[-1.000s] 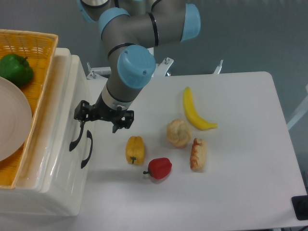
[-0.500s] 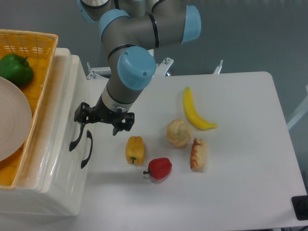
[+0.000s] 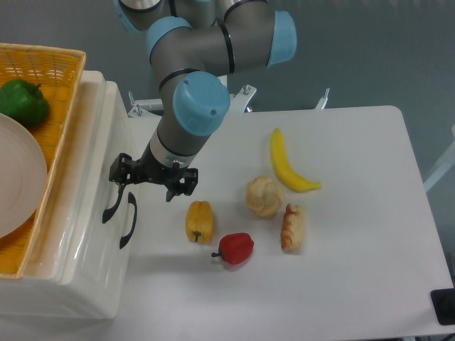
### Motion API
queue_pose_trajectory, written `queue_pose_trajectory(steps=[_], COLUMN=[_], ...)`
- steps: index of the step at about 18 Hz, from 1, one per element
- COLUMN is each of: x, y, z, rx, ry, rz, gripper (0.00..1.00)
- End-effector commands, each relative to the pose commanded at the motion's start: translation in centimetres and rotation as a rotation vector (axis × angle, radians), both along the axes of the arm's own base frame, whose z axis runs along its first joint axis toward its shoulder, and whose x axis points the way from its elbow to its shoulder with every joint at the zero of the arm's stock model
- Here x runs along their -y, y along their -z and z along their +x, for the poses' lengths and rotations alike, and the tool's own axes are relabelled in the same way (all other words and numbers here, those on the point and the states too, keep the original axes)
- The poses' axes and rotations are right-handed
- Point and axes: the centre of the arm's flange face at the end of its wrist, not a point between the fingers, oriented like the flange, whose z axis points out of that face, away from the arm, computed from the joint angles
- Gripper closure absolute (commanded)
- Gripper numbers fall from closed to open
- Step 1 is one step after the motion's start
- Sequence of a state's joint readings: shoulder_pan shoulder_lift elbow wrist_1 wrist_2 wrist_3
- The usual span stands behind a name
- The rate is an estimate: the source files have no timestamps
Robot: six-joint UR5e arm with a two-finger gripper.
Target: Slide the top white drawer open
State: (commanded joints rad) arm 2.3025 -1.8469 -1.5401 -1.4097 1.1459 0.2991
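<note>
While the gripper (image 3: 151,181) hangs by the top white drawer (image 3: 96,177), fingers apart, nothing is held.
Rigid, glossy, likely slippery plastic: its black handle (image 3: 111,204) looks the only sound hold.

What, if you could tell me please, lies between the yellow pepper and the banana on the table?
In the fixed camera's view, the round bread roll sits between the yellow pepper and the banana, apart from both.

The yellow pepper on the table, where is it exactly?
The yellow pepper lies left of centre on the table, just below the gripper, with the red pepper at its lower right.
</note>
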Motion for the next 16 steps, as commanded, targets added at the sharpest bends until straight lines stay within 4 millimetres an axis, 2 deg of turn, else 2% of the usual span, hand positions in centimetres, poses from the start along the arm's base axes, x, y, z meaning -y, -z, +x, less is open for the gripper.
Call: queue_pose_trajectory(steps=[16], x=[-0.27], y=[0.53], z=[0.46], rx=[0.006], ry=[0.008], rz=[-0.010], gripper=[0.00])
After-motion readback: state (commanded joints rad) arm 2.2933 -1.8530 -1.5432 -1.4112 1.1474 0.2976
